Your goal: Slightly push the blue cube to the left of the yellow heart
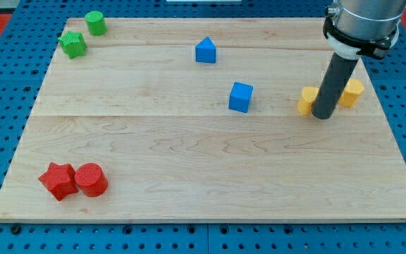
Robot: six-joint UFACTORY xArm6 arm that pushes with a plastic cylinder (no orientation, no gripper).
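Eight small blocks lay scattered on the pale wooden board [189, 176] when I looked. The blue cube [240, 97] sat a little right of the middle, on its own, well clear of everything else. Further toward the view's top and slightly left was a second blue block [205, 51], shaped like a little house with a peaked top.

My tip [322, 115] was down on the board at the view's right, the dark rod standing upright between two yellow blocks. One yellow block [307, 100] was just beside the rod on its left, partly hidden by it, so I could not make out whether this was the heart. The other yellow block [352, 92] sat just right of the rod and looked angular. Being a bare rod, the tip had nothing to open or close and held nothing. It stood well apart from the blue cube, off to the cube's right.

Up in the top left corner were a green cylinder [95, 23] and a green star-like block [72, 44], close together. Near the bottom left, a red star-like block [57, 180] and a red cylinder [91, 179] were touching.
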